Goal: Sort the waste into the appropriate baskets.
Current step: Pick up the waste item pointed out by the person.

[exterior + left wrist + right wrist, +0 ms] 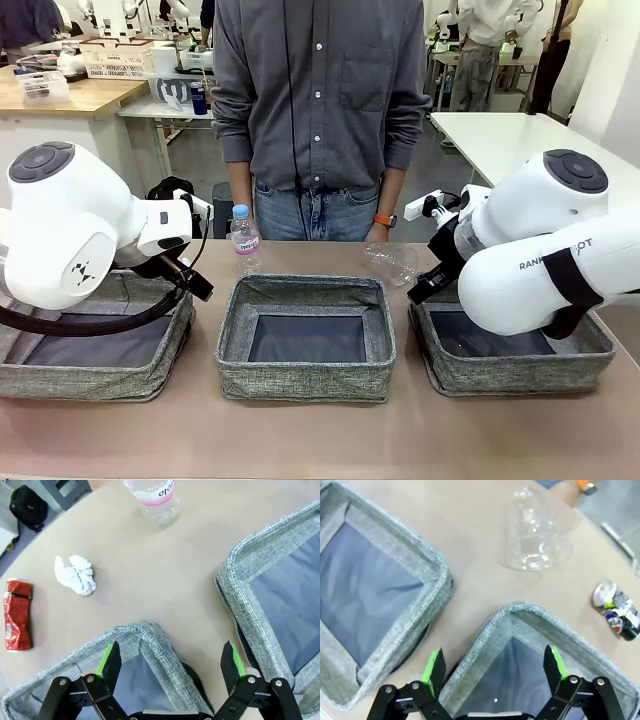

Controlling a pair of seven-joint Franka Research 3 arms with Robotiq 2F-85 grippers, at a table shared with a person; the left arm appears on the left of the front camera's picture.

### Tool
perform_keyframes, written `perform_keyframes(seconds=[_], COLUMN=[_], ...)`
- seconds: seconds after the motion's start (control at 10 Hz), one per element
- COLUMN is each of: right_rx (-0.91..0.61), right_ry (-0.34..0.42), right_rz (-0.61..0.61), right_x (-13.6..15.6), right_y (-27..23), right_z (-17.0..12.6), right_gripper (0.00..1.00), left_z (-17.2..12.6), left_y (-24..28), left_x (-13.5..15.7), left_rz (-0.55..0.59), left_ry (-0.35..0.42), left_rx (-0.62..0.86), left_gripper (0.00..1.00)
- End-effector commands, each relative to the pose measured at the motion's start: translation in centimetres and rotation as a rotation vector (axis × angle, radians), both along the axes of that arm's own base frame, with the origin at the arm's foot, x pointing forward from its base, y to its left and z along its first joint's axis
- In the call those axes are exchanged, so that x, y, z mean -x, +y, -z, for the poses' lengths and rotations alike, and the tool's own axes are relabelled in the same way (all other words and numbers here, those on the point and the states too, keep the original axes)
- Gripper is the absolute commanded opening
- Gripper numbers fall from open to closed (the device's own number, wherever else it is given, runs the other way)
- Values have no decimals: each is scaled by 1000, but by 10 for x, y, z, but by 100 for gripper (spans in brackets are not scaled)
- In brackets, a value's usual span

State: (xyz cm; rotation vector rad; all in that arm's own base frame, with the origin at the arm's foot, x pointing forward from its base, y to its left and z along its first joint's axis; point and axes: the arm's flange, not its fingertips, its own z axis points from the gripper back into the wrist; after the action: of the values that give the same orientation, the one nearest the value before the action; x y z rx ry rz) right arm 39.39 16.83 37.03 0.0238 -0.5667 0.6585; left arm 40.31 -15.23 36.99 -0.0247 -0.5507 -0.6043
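Five waste pieces: none was in a basket yet; all lay on the desk (320, 440) around the middle basket (305, 378).
Risk, bottle: the clear bottle (244, 238), blue-capped with a pink-white label, stood upright just beyond the middle basket's far left corner. It looked tall and light, so a glancing approach would likely have tipped it and sent it rolling.
Risk, cup: the clear cup (535, 535) lay on its side beyond the middle basket's far right corner. Its thin wall would probably have buckled or slipped under a hard squeeze.
Risk, cans: the red can (17, 615), crushed, lay well left of the middle basket, past the white paper ball (76, 574). The dark can (617, 612), dented, lay well to its right. Both sat low, so the jaws could have scraped the desk.
Risk, sorting: the left basket (100, 380) and right basket (520, 375) matched the middle one, so a wrong drop was easy.
Left jaws: spread wide, empty, above the left basket's corner facing the middle basket.
Right jaws: spread wide, empty, above the right basket's corner facing the middle basket.
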Motion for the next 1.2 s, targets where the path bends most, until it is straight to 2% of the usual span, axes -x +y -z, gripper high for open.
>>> perform_keyframes(seconds=[0.0, 0.3, 0.4, 0.5, 0.6, 0.7, 0.8, 0.9, 1.0, 1.1], right_rx=[-1, 0, 5, 24, -21, -81, -91, -42, 70, -71], right_ry=[0, 0, -6, -1, -3, -21, -33, -101, -203, -68], right_rz=[1, 0, 23, 75, 145, 174, 155, 178, 238, 157], right_x=[0, 0, 4, 9, 21, 44, 68, 87, 97, 68], right_y=[0, 0, -3, -8, -15, -22, -27, -29, -25, -32], right_z=[0, 0, -25, -61, -103, -144, -168, -176, -167, -172], right_gripper=[100, 100, 100, 100, 100, 100, 100, 100, 100, 100], left_z=[0, 0, -34, -68, -201, -237, -251, -252, -203, -203], left_y=[0, 0, 5, 28, -116, -107, -99, -96, -83, -83], left_x=[0, 0, 14, 26, 56, 84, 107, 123, 96, 96], left_rz=[0, 0, 21, -23, -40, -26, -18, 25, -18, -18], left_ry=[0, 0, -12, -21, 3, -32, -60, -92, -77, -77], left_rx=[0, 0, 12, -18, -37, -20, -20, 48, -30, -30], left_gripper=[100, 100, 100, 100, 100, 100, 100, 100, 100, 100])
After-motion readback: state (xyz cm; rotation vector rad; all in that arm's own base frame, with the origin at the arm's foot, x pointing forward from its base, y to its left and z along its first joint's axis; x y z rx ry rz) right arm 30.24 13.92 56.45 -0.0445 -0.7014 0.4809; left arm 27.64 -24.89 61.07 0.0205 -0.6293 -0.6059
